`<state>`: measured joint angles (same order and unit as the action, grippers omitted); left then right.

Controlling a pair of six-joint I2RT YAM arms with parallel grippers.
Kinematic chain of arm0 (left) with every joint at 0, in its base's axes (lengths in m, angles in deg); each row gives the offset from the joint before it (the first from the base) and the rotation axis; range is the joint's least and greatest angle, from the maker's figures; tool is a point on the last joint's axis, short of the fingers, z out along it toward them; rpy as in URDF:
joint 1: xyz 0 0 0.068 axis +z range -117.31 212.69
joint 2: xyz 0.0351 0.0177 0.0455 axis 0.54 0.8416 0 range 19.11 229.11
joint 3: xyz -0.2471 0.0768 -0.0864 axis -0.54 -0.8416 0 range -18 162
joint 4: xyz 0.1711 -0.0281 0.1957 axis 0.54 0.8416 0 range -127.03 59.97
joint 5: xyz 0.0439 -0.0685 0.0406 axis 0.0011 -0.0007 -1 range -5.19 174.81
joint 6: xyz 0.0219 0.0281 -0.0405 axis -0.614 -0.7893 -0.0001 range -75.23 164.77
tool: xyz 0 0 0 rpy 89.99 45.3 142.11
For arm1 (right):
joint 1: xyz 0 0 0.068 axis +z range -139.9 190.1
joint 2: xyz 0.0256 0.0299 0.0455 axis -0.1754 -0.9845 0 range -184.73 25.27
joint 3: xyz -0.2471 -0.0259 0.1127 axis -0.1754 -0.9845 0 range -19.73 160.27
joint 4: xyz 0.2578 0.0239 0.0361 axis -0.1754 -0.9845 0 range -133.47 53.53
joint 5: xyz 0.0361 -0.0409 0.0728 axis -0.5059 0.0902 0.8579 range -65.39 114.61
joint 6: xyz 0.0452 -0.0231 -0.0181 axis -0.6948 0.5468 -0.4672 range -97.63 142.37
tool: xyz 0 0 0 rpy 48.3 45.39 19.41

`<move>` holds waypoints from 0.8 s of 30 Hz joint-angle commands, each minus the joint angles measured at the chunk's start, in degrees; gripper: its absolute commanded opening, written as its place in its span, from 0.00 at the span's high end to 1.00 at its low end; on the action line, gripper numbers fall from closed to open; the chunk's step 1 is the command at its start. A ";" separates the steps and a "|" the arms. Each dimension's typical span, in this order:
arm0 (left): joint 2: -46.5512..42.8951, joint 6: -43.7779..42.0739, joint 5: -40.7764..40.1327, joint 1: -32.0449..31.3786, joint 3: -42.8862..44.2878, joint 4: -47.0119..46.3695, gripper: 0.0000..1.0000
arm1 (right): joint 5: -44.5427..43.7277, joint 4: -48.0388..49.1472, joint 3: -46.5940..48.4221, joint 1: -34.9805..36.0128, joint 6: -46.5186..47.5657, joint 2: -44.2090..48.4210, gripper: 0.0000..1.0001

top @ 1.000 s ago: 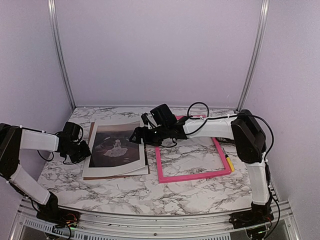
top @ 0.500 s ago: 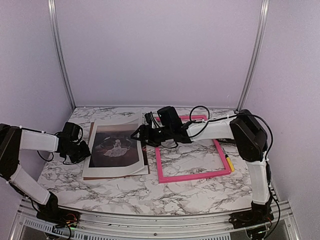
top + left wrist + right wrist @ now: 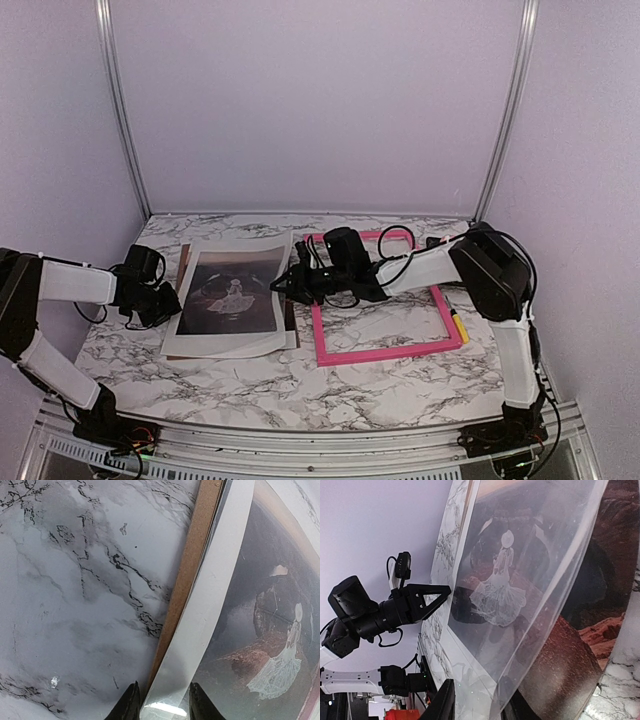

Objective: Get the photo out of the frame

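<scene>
While the frame (image 3: 385, 353) lies flat on the marble table (image 3: 250, 390) with the marble showing through its middle, the photo (image 3: 232, 292) lies just to its left, outside it. The photo rests on a white mat sheet (image 3: 220, 580), and under that is a brown backing board (image 3: 192, 575) whose edge peeks out. The left gripper (image 3: 162, 705) is down at the left edge of this pile. Its fingers are a little apart, and the white edge of the mat lies flat between them, not pinched. The right gripper (image 3: 475, 707) is at the right edge of the pile. Its fingers are closing on the edge of a clear sheet (image 3: 555, 575), which tilts up off the photo, so the small white figure shows through it. A yellow pen (image 3: 458, 326) lies just beside the right side of the frame.
</scene>
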<state>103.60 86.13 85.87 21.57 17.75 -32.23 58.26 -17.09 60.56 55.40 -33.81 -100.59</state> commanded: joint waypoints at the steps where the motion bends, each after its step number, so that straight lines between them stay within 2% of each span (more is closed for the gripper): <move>1: -0.59 0.03 1.84 -0.03 -1.11 1.79 0.66 | 2.44 4.07 0.48 -0.10 -1.99 -1.42 0.70; 5: -0.61 -0.11 1.67 -0.09 -0.99 1.99 0.66 | 0.85 -1.79 2.83 0.00 0.97 -2.27 0.72; 9: -0.53 -0.30 1.57 -0.10 -0.79 2.17 0.66 | -4.15 -11.64 5.61 0.18 7.37 -2.03 0.72; 14: -0.13 -0.36 1.59 -0.05 -0.43 2.29 0.66 | -4.24 -13.90 6.51 0.19 8.14 -3.60 0.73; 20: -0.43 -0.67 1.21 -0.11 0.14 2.94 0.65 | -3.45 -14.02 7.30 0.06 8.39 -3.68 0.97; 24: -1.12 -1.73 -0.01 -0.07 1.28 4.53 0.59 | -4.97 -17.43 9.13 -0.45 11.32 -1.31 1.00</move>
<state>103.60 85.70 86.26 21.55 17.90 -32.02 54.70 -31.45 65.70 55.40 -25.99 -103.87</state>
